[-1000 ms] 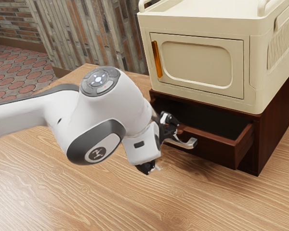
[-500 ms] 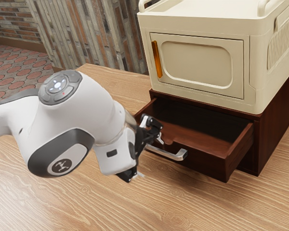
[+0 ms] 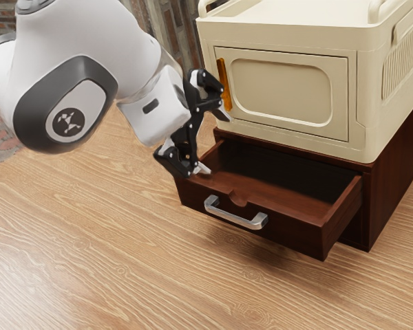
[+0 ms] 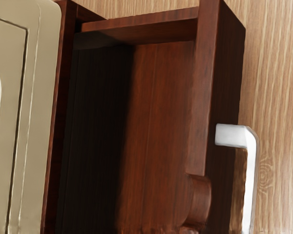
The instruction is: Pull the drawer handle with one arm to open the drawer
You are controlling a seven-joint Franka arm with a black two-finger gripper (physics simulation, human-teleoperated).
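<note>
My gripper [image 3: 216,142] is raised above the front corner of the drawer at the exterior view's left, its two fingers spread wide with nothing between them. The dark red-brown drawer [image 3: 289,228] stands pulled out of its cabinet, and its inside shows. On the drawer front is the silver bar handle [image 3: 235,218], apart from the gripper. In the wrist view, the drawer [image 4: 161,107] is seen from above, with part of the handle [image 4: 250,180] beyond its front panel.
A cream box [image 3: 282,89] with a door and an orange handle [image 3: 224,84] sits on top of the dark wooden cabinet [image 3: 396,179], close to the gripper. The wooden table [image 3: 124,261] extends in front of the drawer.
The drawer came further out between the two earlier frames and has since stayed put. My gripper has left the handle area and risen, with the arm lifting too.
</note>
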